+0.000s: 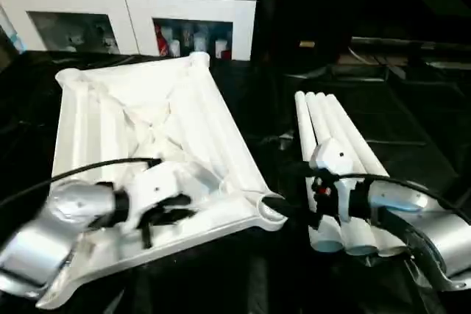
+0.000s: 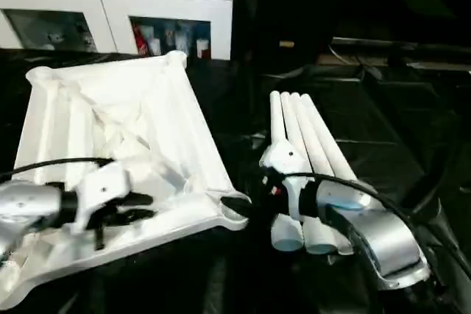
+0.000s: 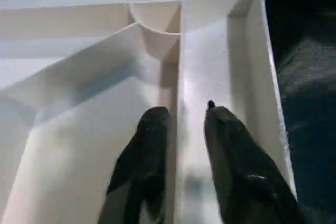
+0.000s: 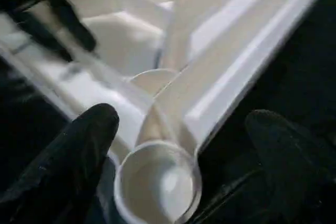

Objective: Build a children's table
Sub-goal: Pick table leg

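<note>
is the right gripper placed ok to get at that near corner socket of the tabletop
Probably yes: the right gripper is open, its fingers either side of the corner socket of the table top, with nothing between. The legs lie beside that arm, not blocking it.

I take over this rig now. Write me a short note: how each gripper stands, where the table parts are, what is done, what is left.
Left gripper: fingers slightly apart astride a rib inside the upturned table top, not clamped on it.
Right gripper: open wide, empty, at the top's near corner socket.
Four legs: lying together on the dark surface to the right of the top.
Done: top lies ribbed side up.
Left: no leg is fitted yet; all four must go into the sockets.
</note>
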Tool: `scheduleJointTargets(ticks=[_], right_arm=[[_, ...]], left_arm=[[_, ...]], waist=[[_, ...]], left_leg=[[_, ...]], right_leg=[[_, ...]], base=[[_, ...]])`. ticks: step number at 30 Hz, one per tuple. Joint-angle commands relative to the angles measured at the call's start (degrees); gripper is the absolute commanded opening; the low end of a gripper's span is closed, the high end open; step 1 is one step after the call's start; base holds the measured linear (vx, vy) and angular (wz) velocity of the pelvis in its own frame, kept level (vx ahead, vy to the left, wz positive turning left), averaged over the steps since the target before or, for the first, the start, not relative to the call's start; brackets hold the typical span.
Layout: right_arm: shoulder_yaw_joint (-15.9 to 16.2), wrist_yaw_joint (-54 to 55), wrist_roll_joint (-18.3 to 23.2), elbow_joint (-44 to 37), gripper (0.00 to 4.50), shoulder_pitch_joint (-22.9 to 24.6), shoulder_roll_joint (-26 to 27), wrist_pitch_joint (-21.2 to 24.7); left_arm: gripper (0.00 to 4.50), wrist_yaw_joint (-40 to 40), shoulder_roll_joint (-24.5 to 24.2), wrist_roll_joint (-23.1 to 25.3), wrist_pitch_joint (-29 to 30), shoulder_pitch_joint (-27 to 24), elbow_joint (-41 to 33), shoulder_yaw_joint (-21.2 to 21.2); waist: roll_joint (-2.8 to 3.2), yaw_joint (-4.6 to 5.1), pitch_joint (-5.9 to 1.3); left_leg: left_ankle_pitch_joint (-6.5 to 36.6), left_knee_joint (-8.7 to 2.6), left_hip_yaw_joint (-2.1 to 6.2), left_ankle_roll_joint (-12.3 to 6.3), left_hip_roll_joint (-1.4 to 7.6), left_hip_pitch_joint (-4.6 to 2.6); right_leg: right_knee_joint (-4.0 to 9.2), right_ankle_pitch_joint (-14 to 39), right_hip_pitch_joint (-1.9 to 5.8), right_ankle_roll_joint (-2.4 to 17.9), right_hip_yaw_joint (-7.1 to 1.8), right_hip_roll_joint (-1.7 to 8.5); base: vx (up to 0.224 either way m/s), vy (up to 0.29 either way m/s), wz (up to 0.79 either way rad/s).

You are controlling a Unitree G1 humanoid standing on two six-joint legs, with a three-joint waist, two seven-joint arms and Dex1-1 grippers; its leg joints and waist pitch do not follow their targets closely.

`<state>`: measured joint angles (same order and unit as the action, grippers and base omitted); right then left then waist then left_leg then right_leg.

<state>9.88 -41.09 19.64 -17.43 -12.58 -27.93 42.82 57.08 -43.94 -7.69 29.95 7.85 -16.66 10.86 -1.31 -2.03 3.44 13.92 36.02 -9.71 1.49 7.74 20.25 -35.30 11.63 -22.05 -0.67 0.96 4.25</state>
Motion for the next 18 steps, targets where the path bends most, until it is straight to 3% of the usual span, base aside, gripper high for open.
scheduleJointTargets(ticks=[1,2,3,5,7,8,10,11,12,14,18], right_arm=[[-2.7,3.5,0.3,-0.6,4.49,-1.4,1.2,4.3],[-3.4,5.0,0.1,-0.3,4.5,-1.9,2.2,5.8],[-7.2,12.6,-1.0,1.4,4.5,-4.3,7.4,14.0],[-10.5,19.8,-3.2,2.7,4.5,-6.7,11.5,21.3],[-11.2,22.0,-4.5,2.6,4.5,-7.6,12.5,23.9],[-12.5,23.7,-5.2,2.7,4.5,-8.3,13.7,26.7],[-13.9,25.5,-6.5,2.9,4.5,-9.1,15.3,30.0],[-13.9,26.1,-7.1,2.8,4.5,-9.5,15.3,31.7],[-13.8,26.4,-7.6,2.9,4.5,-9.8,15.3,33.7],[-14.3,27.1,-7.9,3.0,4.5,-10.0,16.0,35.7],[-16.6,30.6,-8.2,2.8,4.5,-11.4,18.5,44.2]], left_arm=[[1.55,-0.7,0.4,-1.1,0.0,0.2,-1.0,-2.0],[1.67,-1.1,1.0,-1.7,0.2,0.3,-1.2,-2.6],[1.81,-2.8,3.6,-4.5,1.5,0.8,-2.4,-5.1],[1.9,-4.5,6.6,-7.8,4.0,1.0,-4.8,-6.3],[2.0,-5.3,8.0,-9.1,5.3,0.8,-6.2,-6.2],[2.21,-5.6,8.6,-9.4,5.9,0.7,-6.9,-5.8],[2.27,-5.8,9.0,-9.2,5.8,0.3,-7.3,-4.9],[2.34,-5.9,9.2,-9.1,5.6,0.2,-7.5,-4.5],[2.43,-6.0,9.4,-9.1,5.5,0.2,-7.6,-4.2],[2.64,-6.0,9.7,-8.9,5.4,0.3,-7.7,-4.0],[2.76,-5.8,8.8,-9.8,7.1,0.9,-8.8,-3.2]], waist=[[0.15,0.0,-2.7],[0.28,-0.1,-2.82],[0.21,0.04,-2.66],[0.12,0.12,-2.97],[0.28,-0.08,-2.97],[0.15,-0.35,-3.09],[-0.02,-0.38,-3.06],[-0.2,-0.39,-3.21],[0.13,-0.48,-3.23],[0.05,-0.4,-3.13],[0.21,-0.29,-3.01]], left_leg=[[8.5,-6.01,1.88,0.48,4.7,-0.47],[8.5,-5.99,1.93,0.8,4.73,-0.56],[8.1,-6.03,1.76,1.36,4.66,-0.62],[6.0,-5.98,1.79,2.91,4.41,-0.58],[5.0,-5.94,1.7,3.72,4.44,-0.75],[3.2,-5.75,1.39,3.72,4.2,-0.68],[2.2,-5.8,1.4,3.18,4.02,-0.37],[1.6,-5.75,1.4,2.94,4.03,-0.33],[0.9,-5.71,1.4,2.83,4.05,-0.38],[1.3,-5.79,1.39,3.08,4.08,-0.31],[3.1,-5.92,1.44,4.89,4.18,-0.47]], right_leg=[[3.53,11.1,1.4,14.8,-2.37,3.9],[3.44,10.9,1.4,14.8,-2.31,3.95],[3.42,10.1,1.26,14.8,-2.41,3.81],[3.05,8.0,1.34,15.5,-2.22,3.66],[2.9,6.6,1.3,15.4,-2.16,3.58],[2.74,3.6,1.6,14.7,-2.18,3.41],[2.76,2.5,1.85,14.2,-2.34,3.43],[2.77,2.7,1.99,13.7,-2.35,3.5],[2.73,2.3,2.02,13.4,-2.39,3.53],[2.82,2.9,2.04,13.1,-2.39,3.46],[2.93,5.9,1.89,12.5,-2.48,3.38]], base=[[0.0,0.0,0.0],[0.0,0.0,0.0],[0.0,0.0,0.0],[0.0,0.0,0.0],[0.0,0.0,0.0],[0.0,0.0,0.0],[0.0,0.0,0.0],[0.0,0.0,0.0],[0.0,0.0,0.0],[0.0,0.0,0.0],[0.0,0.0,0.0]])
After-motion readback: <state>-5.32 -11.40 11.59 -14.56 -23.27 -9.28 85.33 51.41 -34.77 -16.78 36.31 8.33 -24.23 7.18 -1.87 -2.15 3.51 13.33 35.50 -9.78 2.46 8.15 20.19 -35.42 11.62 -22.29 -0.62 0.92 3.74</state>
